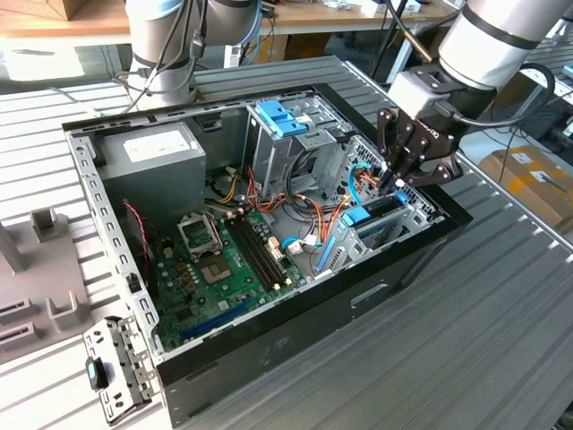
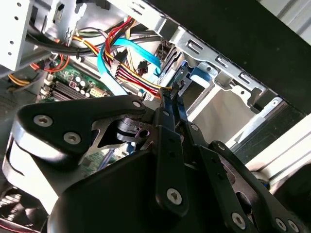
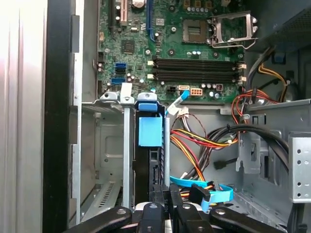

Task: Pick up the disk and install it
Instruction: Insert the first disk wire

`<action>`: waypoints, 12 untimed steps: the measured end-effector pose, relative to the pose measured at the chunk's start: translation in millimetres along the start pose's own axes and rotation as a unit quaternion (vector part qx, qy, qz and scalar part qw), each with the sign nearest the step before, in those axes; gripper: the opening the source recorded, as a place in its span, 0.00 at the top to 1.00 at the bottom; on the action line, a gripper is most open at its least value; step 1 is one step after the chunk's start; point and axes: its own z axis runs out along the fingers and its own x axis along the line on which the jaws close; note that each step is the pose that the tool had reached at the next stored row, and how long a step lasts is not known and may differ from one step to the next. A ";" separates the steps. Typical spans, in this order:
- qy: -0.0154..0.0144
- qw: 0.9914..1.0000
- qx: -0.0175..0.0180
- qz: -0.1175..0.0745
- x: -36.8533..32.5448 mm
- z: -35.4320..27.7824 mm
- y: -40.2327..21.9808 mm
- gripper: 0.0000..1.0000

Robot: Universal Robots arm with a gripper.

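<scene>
The disk stands on edge in the drive bay at the exterior view's right side of the open computer case. Its blue side rail shows along the upper edge. In the first wrist view the disk is a dark slab with a blue tab, set between two silver bay rails. My gripper reaches down into that bay and is shut on the disk's near end. The fingers are almost closed on a thin edge there. In the second wrist view the gripper pinches a thin blue strip, close to red, yellow and blue cables.
Inside the case lie a green motherboard, a grey power-supply box, a light-blue tray on the drive cage and a cable bundle. A second arm's base stands behind. A loose metal bracket lies by the case's front corner.
</scene>
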 end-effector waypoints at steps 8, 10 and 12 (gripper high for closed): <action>-0.003 0.998 0.003 0.065 0.0 0.8 0.0 0.84; -0.004 0.996 0.004 0.086 0.0 1.1 0.0 0.84; -0.004 0.996 0.004 0.086 0.2 1.1 0.0 0.84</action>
